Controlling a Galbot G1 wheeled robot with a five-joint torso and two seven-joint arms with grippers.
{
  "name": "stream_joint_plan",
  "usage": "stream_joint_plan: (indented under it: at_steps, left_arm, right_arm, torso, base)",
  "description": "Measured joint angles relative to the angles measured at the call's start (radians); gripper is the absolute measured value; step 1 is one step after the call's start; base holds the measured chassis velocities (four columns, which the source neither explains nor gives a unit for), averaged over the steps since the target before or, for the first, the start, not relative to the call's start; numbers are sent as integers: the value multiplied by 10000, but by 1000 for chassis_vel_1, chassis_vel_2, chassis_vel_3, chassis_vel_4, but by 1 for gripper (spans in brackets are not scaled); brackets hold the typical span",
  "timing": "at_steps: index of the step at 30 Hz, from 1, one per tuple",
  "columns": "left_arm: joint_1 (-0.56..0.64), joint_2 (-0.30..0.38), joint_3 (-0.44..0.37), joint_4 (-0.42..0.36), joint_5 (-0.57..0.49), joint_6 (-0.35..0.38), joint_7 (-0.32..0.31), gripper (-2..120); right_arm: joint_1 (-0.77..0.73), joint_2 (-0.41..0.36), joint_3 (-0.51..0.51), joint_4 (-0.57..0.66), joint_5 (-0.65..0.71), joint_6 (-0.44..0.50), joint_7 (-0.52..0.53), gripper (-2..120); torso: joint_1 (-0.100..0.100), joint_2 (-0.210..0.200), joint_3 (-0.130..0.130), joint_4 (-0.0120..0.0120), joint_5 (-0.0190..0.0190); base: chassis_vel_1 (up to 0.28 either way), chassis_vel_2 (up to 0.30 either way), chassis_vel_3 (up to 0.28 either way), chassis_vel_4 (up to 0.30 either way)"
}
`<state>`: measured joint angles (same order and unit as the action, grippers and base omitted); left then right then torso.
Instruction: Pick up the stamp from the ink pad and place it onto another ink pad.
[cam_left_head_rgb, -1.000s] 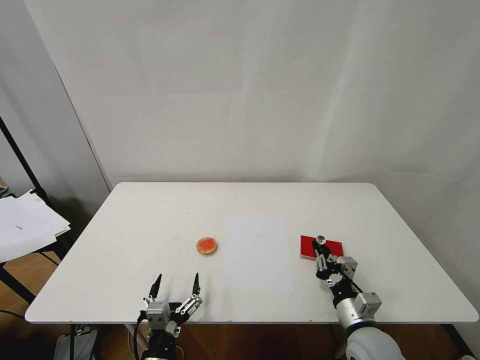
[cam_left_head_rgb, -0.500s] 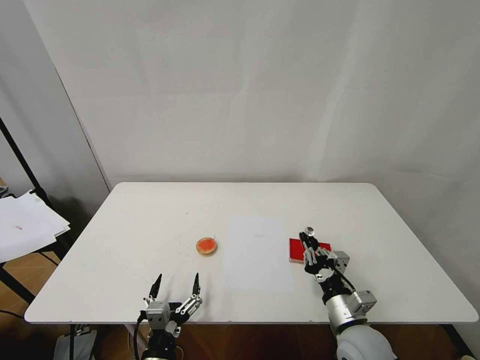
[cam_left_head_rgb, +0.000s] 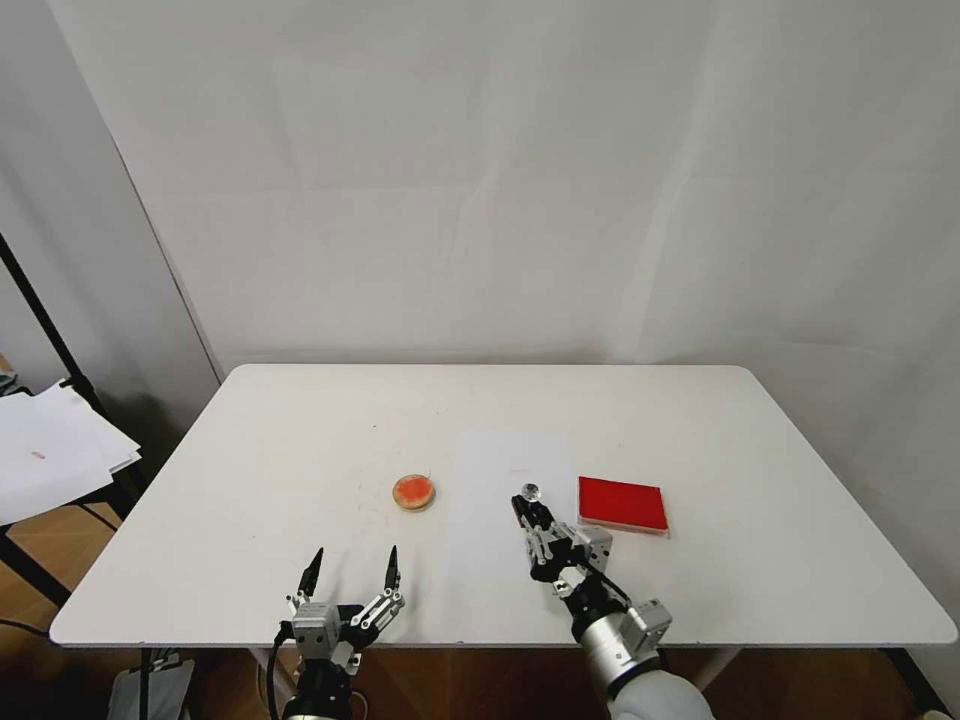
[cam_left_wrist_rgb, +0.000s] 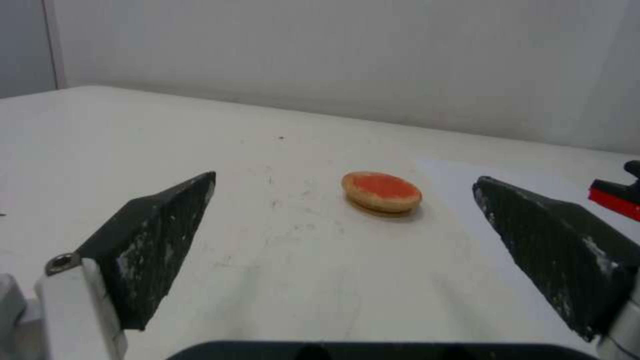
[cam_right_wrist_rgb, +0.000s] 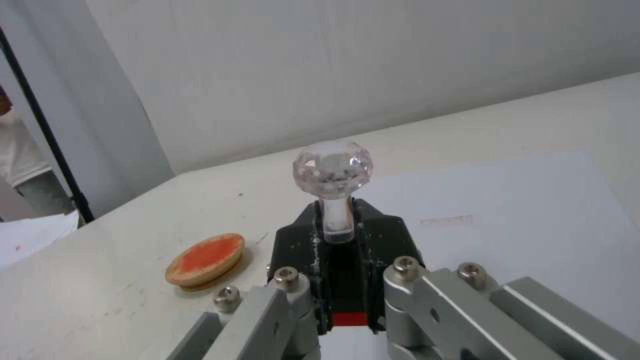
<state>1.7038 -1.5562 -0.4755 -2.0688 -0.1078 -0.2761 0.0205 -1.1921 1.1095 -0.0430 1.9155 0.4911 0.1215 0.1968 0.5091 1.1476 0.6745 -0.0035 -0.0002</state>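
You face a white counter (cam_left_head_rgb: 300, 440) against a pale wall (cam_left_head_rgb: 500, 180), with what may be paper (cam_left_head_rgb: 50, 450) at left.

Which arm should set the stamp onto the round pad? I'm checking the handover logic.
Right. The right gripper is shut on the stamp, off the red pad, over the paper beside the round pad. The left gripper waits open, empty.

You have a white rectangular desk with rounded corners (cam_left_head_rgb: 300, 420). A white paper sheet (cam_left_head_rgb: 500, 470) lies near its middle, a small round tan-rimmed orange ink pad (cam_left_head_rgb: 413, 492) just beside the sheet, and a flat red rectangular ink pad (cam_left_head_rgb: 622, 503) toward the right edge.
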Motion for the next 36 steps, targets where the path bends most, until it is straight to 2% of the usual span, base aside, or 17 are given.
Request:
stream_joint_plan:
  at_steps: [8,14,27,36]
  left_arm:
    - [0,0,0,0,0,0,0,102]
    - [0,0,0,0,0,0,0,102]
    - [0,0,0,0,0,0,0,102]
    - [0,0,0,0,1,0,0,102]
  right_arm:
    - [939,13,-566,-697,61,-8,75,8]
    - [1393,-280,-903,-891,163,-632,407,8]
    - [1495,-518,-1067,-806,435,-1357,591,8]
    - [1475,-579,-1046,-762,574,-1460,668,8]
  torso:
    - [0,-1,0,0,0]
    - [0,-1,0,-1,1]
    - [-1,-1,-2,-1,1]
    - [0,-1,-1,0,1]
  base:
    - [0,0,0,0]
    - [0,0,0,0]
    - [0,0,0,0]
    - [0,0,0,0]
